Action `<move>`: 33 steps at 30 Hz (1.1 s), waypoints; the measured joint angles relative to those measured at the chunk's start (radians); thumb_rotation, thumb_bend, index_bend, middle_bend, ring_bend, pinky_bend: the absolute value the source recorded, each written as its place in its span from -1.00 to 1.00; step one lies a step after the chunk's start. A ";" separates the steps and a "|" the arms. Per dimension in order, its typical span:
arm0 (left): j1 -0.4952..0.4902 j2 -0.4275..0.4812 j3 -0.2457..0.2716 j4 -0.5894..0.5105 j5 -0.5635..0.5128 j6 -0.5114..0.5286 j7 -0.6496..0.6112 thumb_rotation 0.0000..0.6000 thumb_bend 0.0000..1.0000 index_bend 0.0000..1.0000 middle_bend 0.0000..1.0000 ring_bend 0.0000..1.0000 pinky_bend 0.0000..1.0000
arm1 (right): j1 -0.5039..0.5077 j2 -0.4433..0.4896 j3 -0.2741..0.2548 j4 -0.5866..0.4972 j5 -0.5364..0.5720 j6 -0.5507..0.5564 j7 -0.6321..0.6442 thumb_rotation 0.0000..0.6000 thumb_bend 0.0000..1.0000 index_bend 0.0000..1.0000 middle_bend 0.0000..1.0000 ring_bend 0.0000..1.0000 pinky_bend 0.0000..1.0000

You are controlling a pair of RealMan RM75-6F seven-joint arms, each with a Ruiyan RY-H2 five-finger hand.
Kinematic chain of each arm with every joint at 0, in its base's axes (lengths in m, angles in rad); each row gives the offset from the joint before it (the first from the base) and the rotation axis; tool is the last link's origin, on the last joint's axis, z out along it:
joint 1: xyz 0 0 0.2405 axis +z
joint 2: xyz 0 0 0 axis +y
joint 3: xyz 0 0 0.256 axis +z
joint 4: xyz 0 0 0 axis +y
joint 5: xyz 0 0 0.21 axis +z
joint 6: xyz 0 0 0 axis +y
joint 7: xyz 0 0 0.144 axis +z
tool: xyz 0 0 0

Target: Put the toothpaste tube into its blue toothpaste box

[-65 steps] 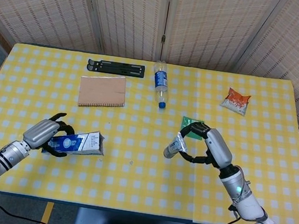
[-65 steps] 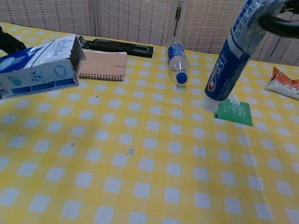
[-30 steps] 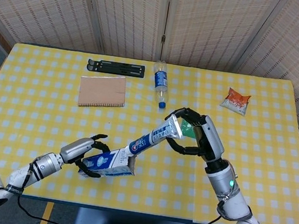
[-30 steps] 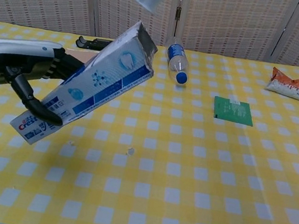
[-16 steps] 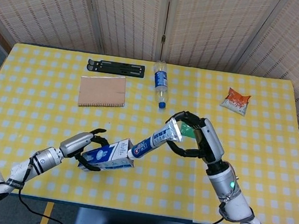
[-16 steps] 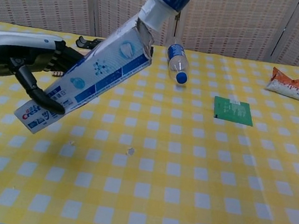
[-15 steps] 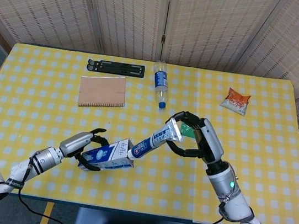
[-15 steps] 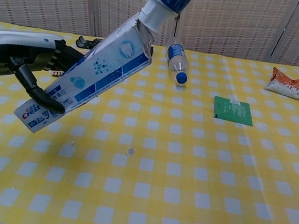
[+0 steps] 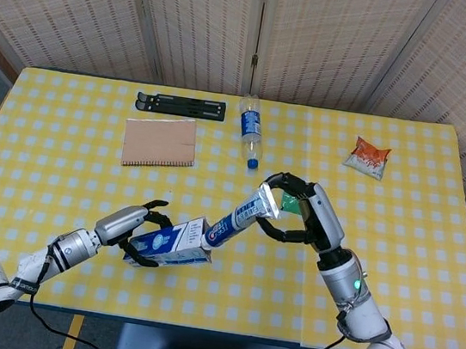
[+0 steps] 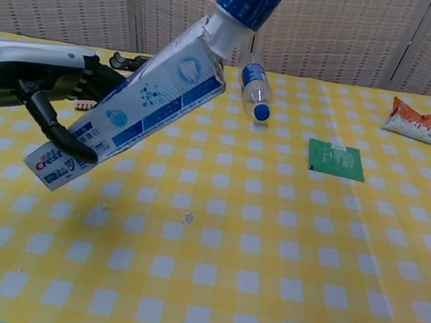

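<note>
My left hand [image 9: 126, 227] [image 10: 36, 84] grips the blue and white toothpaste box [image 9: 168, 244] [image 10: 130, 108], held tilted above the table with its open end up and to the right. My right hand [image 9: 301, 212] holds the flat end of the toothpaste tube [image 9: 240, 217] [image 10: 246, 0]. The tube slants down to the left and its white cap end sits in the mouth of the box. In the chest view the right hand is out of frame.
On the yellow checked table [image 9: 61, 159] lie a brown notebook [image 9: 160, 142], a black stand [image 9: 181, 106], a water bottle [image 9: 250, 130] [image 10: 255, 90], a green packet [image 10: 337, 159] partly hidden under my right hand, and an orange snack bag [image 9: 367, 157] [image 10: 416, 121].
Both hands rose higher and came together. The tube's cap, apart from the box earlier, has gone into the box's open mouth; the box shifted slightly right.
</note>
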 measured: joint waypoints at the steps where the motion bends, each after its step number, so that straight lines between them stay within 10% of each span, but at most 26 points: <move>1: -0.002 0.000 0.000 -0.002 0.000 0.000 0.001 1.00 -0.70 -0.02 0.11 -0.19 -1.00 | 0.000 0.000 0.000 0.001 0.002 -0.001 0.000 1.00 -0.28 0.45 0.12 -0.11 -0.25; 33: -0.021 -0.023 -0.009 -0.046 -0.005 0.011 0.017 1.00 -0.70 0.00 0.11 -0.18 -0.98 | 0.039 -0.130 -0.010 0.123 -0.054 0.021 0.041 1.00 -0.28 0.49 0.14 -0.11 -0.25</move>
